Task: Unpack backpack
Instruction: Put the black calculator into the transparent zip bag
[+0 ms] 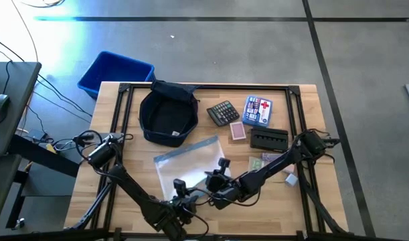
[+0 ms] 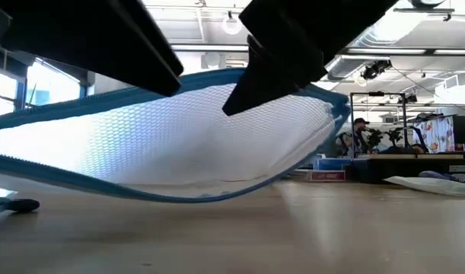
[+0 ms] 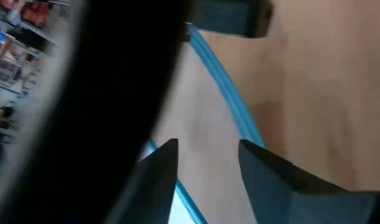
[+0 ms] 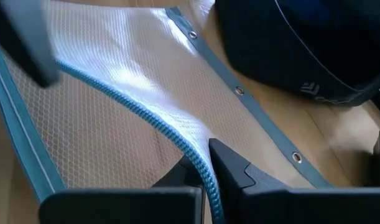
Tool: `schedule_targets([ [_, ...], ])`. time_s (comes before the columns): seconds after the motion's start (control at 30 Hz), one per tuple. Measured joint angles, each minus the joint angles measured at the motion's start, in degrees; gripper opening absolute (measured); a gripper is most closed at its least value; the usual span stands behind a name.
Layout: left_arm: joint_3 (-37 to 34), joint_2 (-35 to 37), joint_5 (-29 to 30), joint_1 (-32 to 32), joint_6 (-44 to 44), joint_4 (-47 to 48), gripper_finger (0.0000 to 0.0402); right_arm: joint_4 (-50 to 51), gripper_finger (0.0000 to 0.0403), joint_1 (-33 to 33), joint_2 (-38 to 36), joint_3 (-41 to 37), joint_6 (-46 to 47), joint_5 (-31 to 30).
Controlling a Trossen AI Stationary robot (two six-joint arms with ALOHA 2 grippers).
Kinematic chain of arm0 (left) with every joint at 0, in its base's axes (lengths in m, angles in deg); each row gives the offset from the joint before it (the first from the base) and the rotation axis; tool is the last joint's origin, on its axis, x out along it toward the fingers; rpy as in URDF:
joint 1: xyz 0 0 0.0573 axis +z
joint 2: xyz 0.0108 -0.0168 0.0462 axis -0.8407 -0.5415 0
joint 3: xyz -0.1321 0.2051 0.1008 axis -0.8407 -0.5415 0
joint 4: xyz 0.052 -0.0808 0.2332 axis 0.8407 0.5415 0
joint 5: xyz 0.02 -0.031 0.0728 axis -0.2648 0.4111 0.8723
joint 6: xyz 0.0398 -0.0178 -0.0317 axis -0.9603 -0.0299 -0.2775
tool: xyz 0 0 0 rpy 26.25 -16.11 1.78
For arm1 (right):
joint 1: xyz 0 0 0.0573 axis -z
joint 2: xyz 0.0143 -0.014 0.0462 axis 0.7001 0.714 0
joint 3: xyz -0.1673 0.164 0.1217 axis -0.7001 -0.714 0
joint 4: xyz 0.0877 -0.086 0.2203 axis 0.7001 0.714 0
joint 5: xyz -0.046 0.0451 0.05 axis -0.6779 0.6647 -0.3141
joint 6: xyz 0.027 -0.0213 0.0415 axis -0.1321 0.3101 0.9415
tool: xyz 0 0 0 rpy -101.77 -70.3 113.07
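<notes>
Right gripper (image 4: 205,163): we see its two fingers pinched together on the blue zipper edge (image 4: 153,121) of the clear mesh pouch (image 1: 189,164), near the front of the table (image 1: 304,207).
Left gripper (image 3: 207,163): we see its fingers standing apart with a gap between them, over the pouch's pale face and blue trim; they have hold of nothing that we can make out.
Pouch: we see it lying flat in the middle front of the table in the high view; in the low view its near edge bows upward off the wood under the two dark grippers.
Backpack (image 1: 168,114): we find it at the back left of the table, mouth open upward, dark lining showing, just behind the pouch; in the right wrist view its navy side with a small white logo sits just beyond the pouch's eyelet edge.
Blue bin (image 1: 116,72): we see it off the table's back left corner, on the floor.
Other items: a calculator (image 1: 223,112), a first-aid box (image 1: 257,110), a small pink card pack (image 1: 237,132) and a black tray (image 1: 268,139) lie to the right of the backpack.
Room: a person (image 2: 360,131) shows far behind the table in the low view.
</notes>
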Motion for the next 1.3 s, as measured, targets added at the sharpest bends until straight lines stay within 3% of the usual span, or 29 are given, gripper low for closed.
schedule_targets([
  [0.23,0.0,-0.2,1.9,0.1,-1.7,0.5,0.0168,0.8,0.0,0.0,0.0,0.0,0.3,2.1],
  [0.43,0.0,-0.2,3.0,-0.6,3.5,5.5,0.0156,2.5,0.0,-0.1,0.0,0.0,0.8,2.3],
  [0.83,-2.3,-1.3,-11.5,3.3,16.7,13.9,0.0146,5.1,0.0,-0.8,0.0,0.0,2.0,2.2],
  [1.07,-2.3,-1.3,-12.1,1.3,26.9,24.8,0.0079,11.3,0.0,-2.0,-0.1,0.0,6.2,2.1],
  [1.2,-2.3,-1.3,-12.0,0.8,27.0,23.8,0.0013,11.3,0.0,-2.1,-0.1,0.0,6.3,2.3],
  [1.3,-2.3,-1.3,-12.1,0.5,27.2,22.6,0.0007,11.3,0.0,-2.1,-0.1,0.0,6.2,2.9],
])
